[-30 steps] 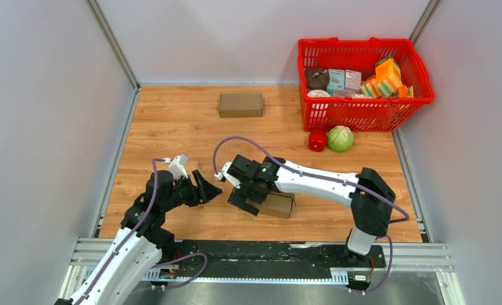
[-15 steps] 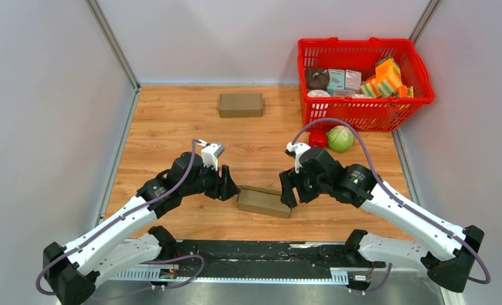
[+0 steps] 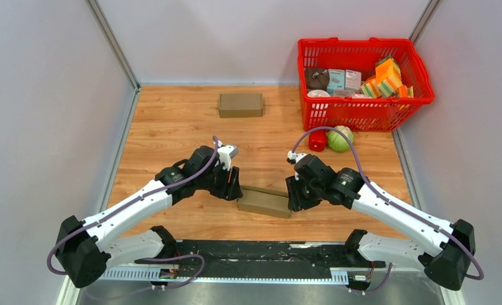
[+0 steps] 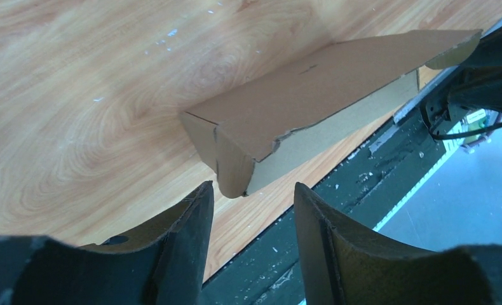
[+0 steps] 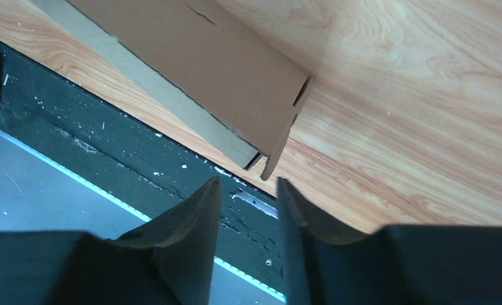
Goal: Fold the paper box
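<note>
The brown paper box (image 3: 264,201) lies flat near the table's front edge, long side across, between the two grippers. My left gripper (image 3: 234,189) is at its left end. In the left wrist view the box (image 4: 312,89) shows a loose rounded end flap (image 4: 236,168) just ahead of the left gripper (image 4: 253,190), which is open and empty. My right gripper (image 3: 293,198) is at the right end. In the right wrist view the box (image 5: 223,70) has a small end flap (image 5: 280,146) hanging just beyond the right gripper (image 5: 248,184), whose jaws stand narrowly open on nothing.
A second, closed brown box (image 3: 240,105) sits at the back of the wooden table (image 3: 172,127). A red basket (image 3: 363,111) full of groceries stands at the back right, with a red item (image 3: 317,141) and a cabbage (image 3: 340,138) in front of it. Grey walls close both sides.
Both grippers have come in close to the box's two ends, and both sets of jaws have narrowed, the right more. The box has stayed where it was.
</note>
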